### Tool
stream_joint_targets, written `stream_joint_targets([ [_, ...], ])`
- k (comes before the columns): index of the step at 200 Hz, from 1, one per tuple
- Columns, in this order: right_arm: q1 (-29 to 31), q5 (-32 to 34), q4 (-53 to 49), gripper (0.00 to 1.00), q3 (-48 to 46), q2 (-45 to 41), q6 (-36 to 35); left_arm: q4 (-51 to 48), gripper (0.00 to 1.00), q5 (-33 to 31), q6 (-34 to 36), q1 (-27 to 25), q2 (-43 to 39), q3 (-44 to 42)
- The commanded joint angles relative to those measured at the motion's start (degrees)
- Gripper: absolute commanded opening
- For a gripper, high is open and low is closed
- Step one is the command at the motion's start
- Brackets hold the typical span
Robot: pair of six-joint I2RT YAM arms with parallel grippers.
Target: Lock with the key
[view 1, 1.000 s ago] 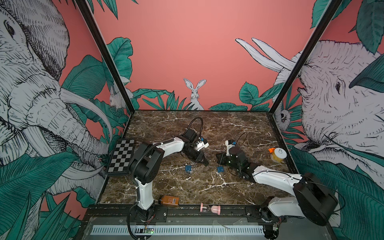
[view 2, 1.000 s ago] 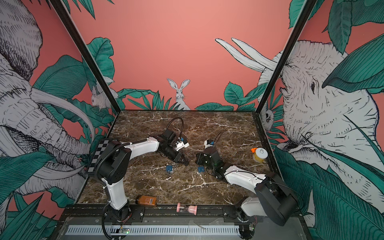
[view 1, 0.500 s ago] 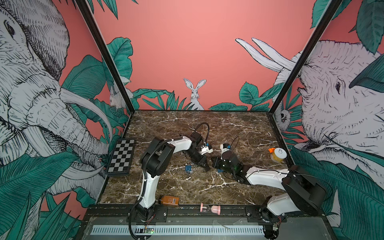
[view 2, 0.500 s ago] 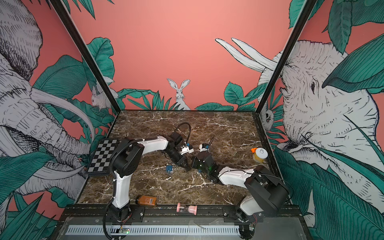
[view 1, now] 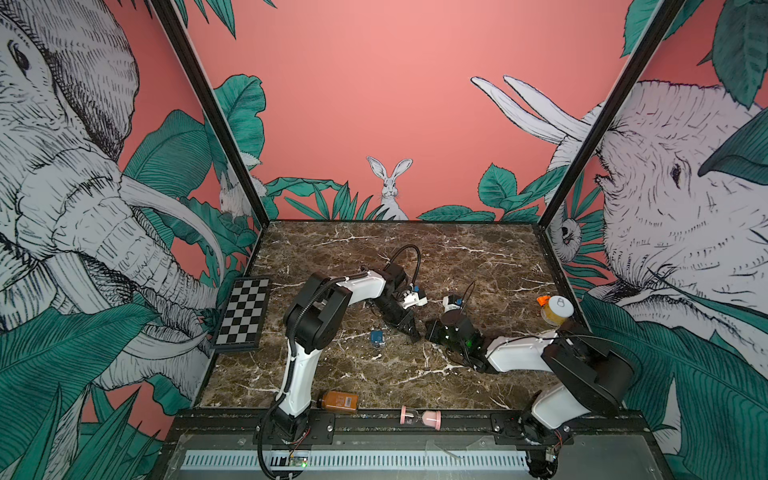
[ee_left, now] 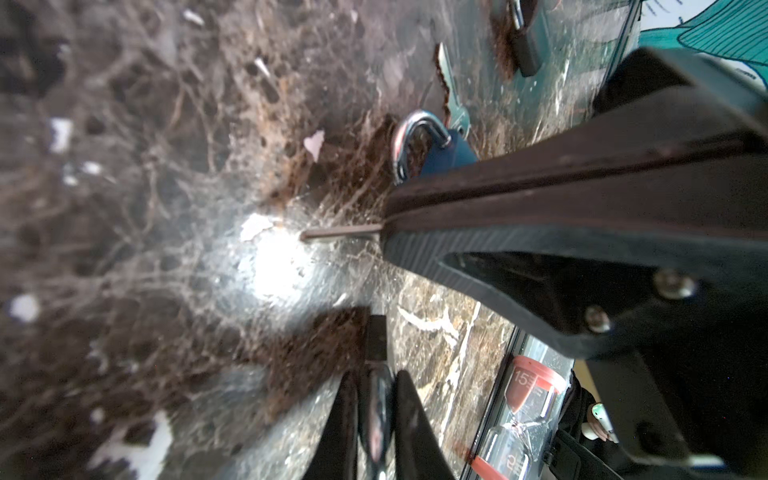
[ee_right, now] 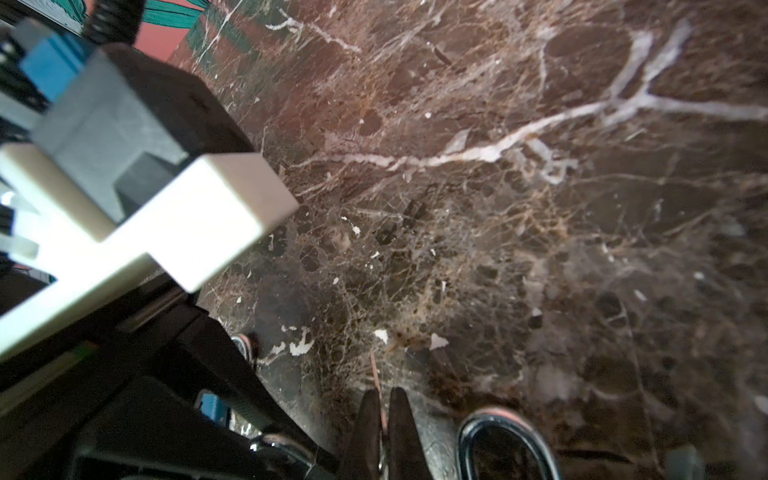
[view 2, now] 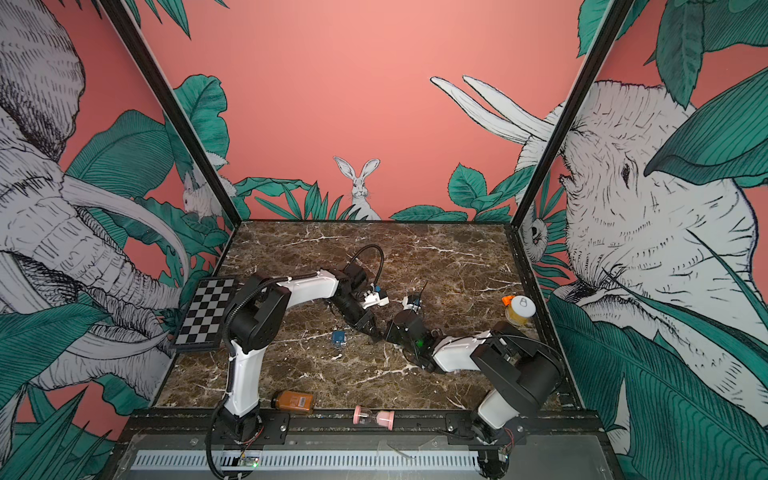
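Note:
At mid-table in both top views my left gripper (view 1: 411, 332) (view 2: 374, 332) and right gripper (view 1: 428, 332) (view 2: 388, 330) meet almost tip to tip. In the left wrist view the left gripper (ee_left: 376, 374) is shut on a small metal padlock (ee_left: 376, 399), and a dark end of it pokes past the fingertips. The right gripper (ee_left: 384, 230) comes in from the side, shut on a key whose thin blade (ee_left: 340, 233) sticks out over the marble, apart from the held padlock. The right wrist view shows the right gripper (ee_right: 384, 392) pinching that blade (ee_right: 375, 370).
A blue padlock (ee_left: 432, 153) with an open shackle lies by the right gripper, with a loose key (ee_left: 451, 95) and a dark padlock (ee_left: 524, 45) beyond. Another blue padlock (view 1: 377, 336), a chessboard (view 1: 243, 311), amber bottle (view 1: 338, 402), pink hourglass (view 1: 422, 417) and jar (view 1: 557, 309) are around.
The two grippers have come down closer to the table. Neither one moved much sideways. Both stayed shut on what they hold.

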Motion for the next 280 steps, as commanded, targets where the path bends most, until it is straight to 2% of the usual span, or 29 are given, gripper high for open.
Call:
stream_joint_targets([
  [1, 0.4, 0.9, 4.1, 0.03, -0.5, 1.4, 1.4, 0.8, 0.17, -4.4, 0.3, -0.1, 0.2, 0.2],
  [18, 0.6, 0.7, 4.6, 0.06, -0.4, 1.6, 1.6, 1.0, 0.26, -5.1, 0.3, 0.0, 0.2, 0.8],
  [89, 0.9, 0.5, 5.5, 0.19, -0.7, 3.3, 2.0, 0.3, 0.35, -6.3, 0.3, -0.1, 0.1, 3.1],
  [132, 1.0, 1.1, 4.5, 0.21, -1.1, 2.6, 1.3, 1.1, 0.37, -8.7, -0.4, 0.5, -2.2, 3.0],
  [164, 1.0, 1.8, 1.4, 0.22, -0.6, -2.1, -0.3, 2.3, 0.42, -9.8, -2.8, 1.8, -4.4, 3.4],
  [169, 1.0, 1.9, 0.9, 0.22, -0.5, -2.7, -0.6, 2.7, 0.42, -12.2, -3.1, 1.9, -4.8, 3.3],
  [194, 1.0, 2.4, -2.1, 0.22, 0.2, -5.6, -2.8, 4.6, 0.44, -15.2, -4.2, 2.4, -6.9, 3.1],
  [207, 1.0, 0.5, -2.5, 0.25, 1.3, -6.7, -6.3, 7.3, 0.44, -17.4, -5.6, 2.6, -8.8, 2.0],
  [226, 1.2, -3.7, -8.5, 0.34, 6.0, -8.3, -12.2, 14.1, 0.45, -21.5, -8.1, 2.7, -13.2, -1.5],
  [244, 1.6, -5.3, -13.8, 0.51, 9.8, -10.5, -16.7, 22.0, 0.47, -22.7, -8.9, 2.6, -19.0, -6.3],
  [250, 1.7, -5.2, -14.9, 0.65, 10.6, -11.3, -17.9, 24.0, 0.49, -23.0, -9.0, 2.7, -20.9, -7.6],
  [258, 1.8, -5.5, -15.9, 0.91, 11.4, -12.6, -19.2, 25.6, 0.51, -24.2, -9.7, 2.7, -23.2, -8.7],
  [261, 1.8, -5.7, -16.5, 0.97, 11.7, -13.0, -19.5, 25.9, 0.51, -24.6, -9.9, 2.7, -23.9, -9.0],
  [280, 1.8, -6.5, -22.3, 0.98, 15.3, -14.8, -22.1, 27.4, 0.53, -26.7, -9.7, 2.7, -29.0, -10.7],
])
